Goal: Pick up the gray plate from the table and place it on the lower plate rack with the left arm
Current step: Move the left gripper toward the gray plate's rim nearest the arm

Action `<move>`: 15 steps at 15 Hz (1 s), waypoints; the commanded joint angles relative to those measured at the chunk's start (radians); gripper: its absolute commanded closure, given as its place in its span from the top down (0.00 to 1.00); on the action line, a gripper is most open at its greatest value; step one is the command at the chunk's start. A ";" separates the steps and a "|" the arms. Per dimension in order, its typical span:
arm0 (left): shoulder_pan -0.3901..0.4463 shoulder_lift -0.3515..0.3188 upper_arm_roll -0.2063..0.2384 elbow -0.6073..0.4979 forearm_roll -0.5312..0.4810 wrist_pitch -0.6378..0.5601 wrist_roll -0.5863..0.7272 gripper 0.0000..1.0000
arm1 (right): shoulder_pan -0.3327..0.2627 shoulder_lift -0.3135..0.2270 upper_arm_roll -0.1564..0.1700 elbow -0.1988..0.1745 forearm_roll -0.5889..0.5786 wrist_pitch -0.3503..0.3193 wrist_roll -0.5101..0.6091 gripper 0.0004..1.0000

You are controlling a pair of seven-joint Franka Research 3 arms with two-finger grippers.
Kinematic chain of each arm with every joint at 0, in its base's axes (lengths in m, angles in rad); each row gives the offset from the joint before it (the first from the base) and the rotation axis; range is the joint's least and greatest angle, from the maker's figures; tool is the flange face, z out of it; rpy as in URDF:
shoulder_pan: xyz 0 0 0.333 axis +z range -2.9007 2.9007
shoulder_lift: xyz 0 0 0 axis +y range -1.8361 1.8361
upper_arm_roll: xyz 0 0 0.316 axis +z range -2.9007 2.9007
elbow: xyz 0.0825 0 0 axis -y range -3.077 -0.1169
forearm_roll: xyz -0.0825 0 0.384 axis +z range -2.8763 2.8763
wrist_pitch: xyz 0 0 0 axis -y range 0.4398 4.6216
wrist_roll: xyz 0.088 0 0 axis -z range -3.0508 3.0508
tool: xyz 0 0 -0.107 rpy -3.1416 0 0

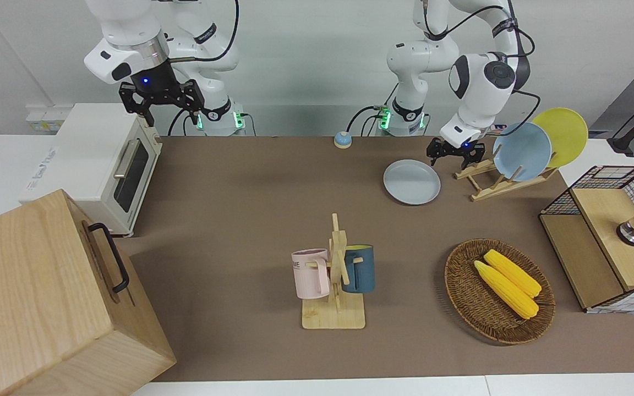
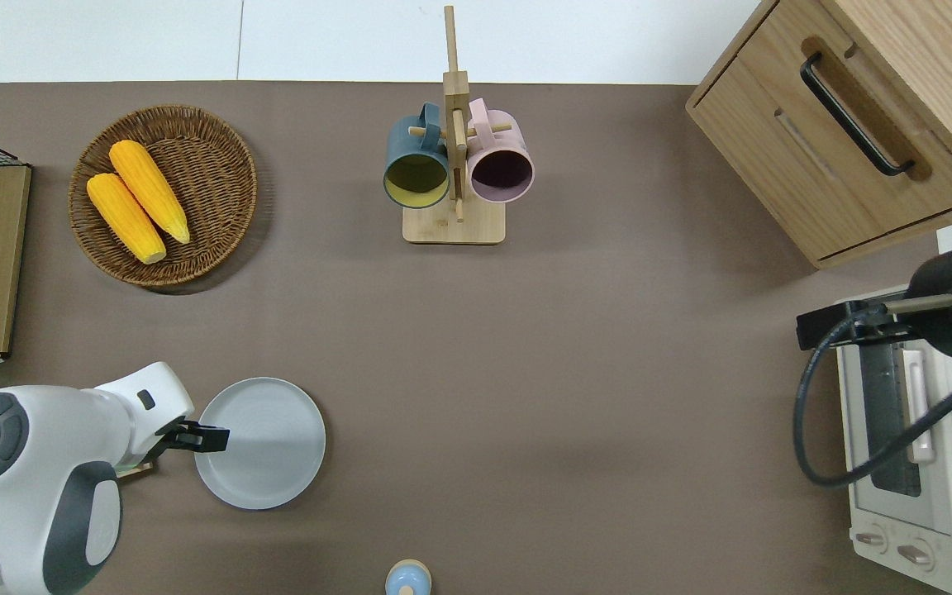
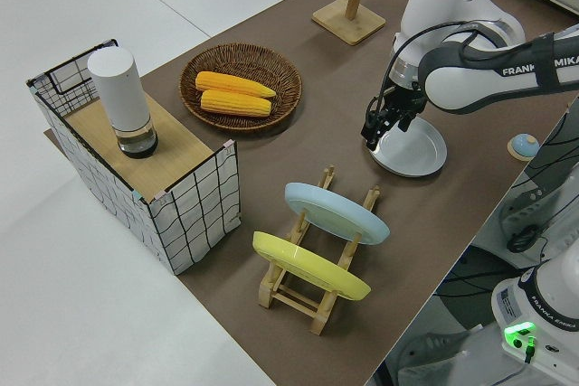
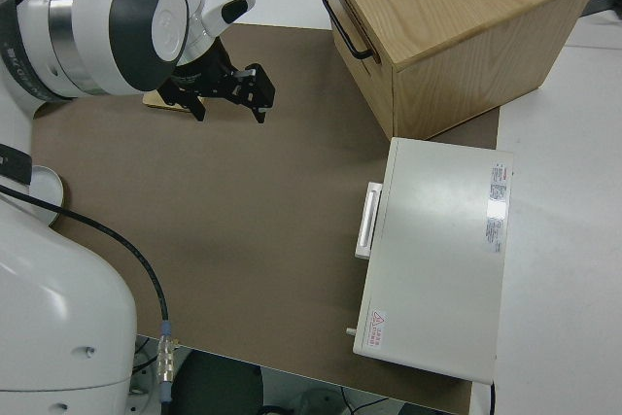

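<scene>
While the surface (image 1: 251, 181) of brown matting spreads under everything, the biggest thing on it is a wooden cabinet (image 1: 42, 297) with a black handle, at the right arm's end and far from the robots, with a white toaster oven (image 1: 102, 165) beside it, nearer to them. At the left arm's end stands a wire-sided crate (image 3: 136, 169) with a wooden top that carries a white cylinder (image 3: 120, 101). A wicker basket (image 1: 463, 294) holding two corn cobs (image 1: 507, 280) lies beside the crate, toward the middle. The left arm (image 2: 38, 471) reaches low over the surface, and its tool (image 2: 205, 436) hangs over the rim of the gray plate (image 2: 265, 442) on the rack's side; its fingers are wide apart and do not hold the plate. The right arm (image 1: 135, 49) is parked, and the fingers of its tool (image 1: 167, 108) stand apart. The rack (image 3: 312, 291), a slanted light-wood one, sits close to the robots between the crate and the gray plate, and it holds a yellow plate (image 3: 308, 264) and a sky-blue plate (image 3: 335, 211) leaning in its slots. The gray plate lies flat on the surface just beside the rack, toward the middle. A mug stand (image 1: 334, 297) farther from the robots, near the middle, carries a pink mug (image 1: 311, 273) and a dark teal mug (image 1: 360, 268). A small blue bell (image 1: 342, 139) sits at the edge nearest the robots.
</scene>
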 commanded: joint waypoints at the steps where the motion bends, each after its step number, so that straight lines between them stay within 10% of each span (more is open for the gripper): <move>1: -0.007 0.073 0.004 -0.025 -0.008 0.107 -0.009 1.00 | -0.007 -0.002 0.005 0.006 0.007 -0.014 -0.001 0.99; 10: -0.009 0.136 0.001 -0.036 -0.008 0.188 -0.009 0.95 | -0.007 -0.002 0.007 0.006 0.007 -0.014 0.000 0.99; 15: -0.009 0.137 0.000 -0.035 -0.008 0.185 -0.009 0.30 | -0.007 -0.002 0.007 0.006 0.007 -0.014 -0.001 0.99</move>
